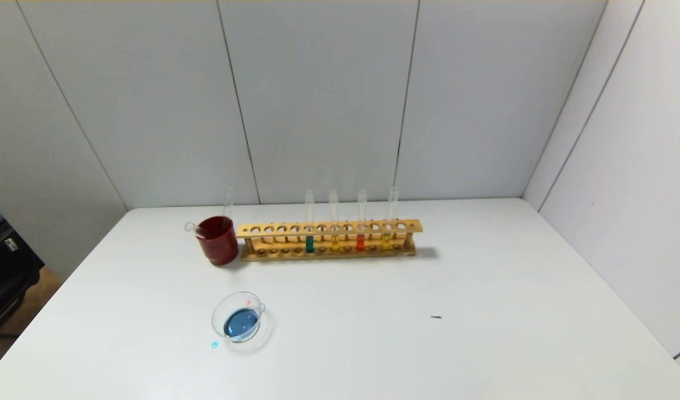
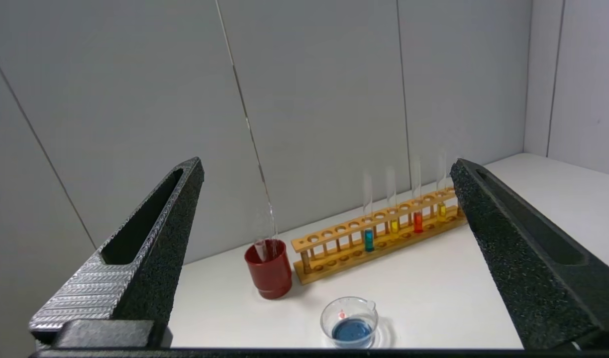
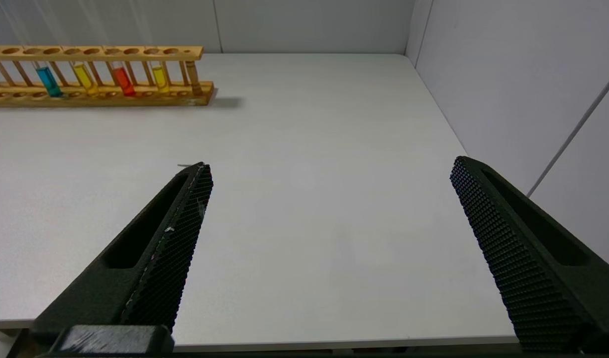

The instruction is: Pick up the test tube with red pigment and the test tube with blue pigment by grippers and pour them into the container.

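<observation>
Both grippers empty and spread wide, both coloured tubes upright in the rack.

We see the left gripper (image 2: 327, 169) with its jaws far apart, held back from the table, and the right gripper (image 3: 329, 169) likewise spread over bare table (image 1: 484, 311) on the right side, neither holding anything. The test tube with blue pigment (image 1: 309, 222) and the test tube with red pigment (image 1: 361, 219) stand in the wooden rack (image 1: 329, 229), yellow tubes beside them. The container (image 1: 239, 316), nearer us, seems to hold blue liquid already. We judge the tubes light, stiff, slick and fragile, so we would clamp gently on the bare glass above the rack's top rail, lift straight up, then tilt slowly.
</observation>
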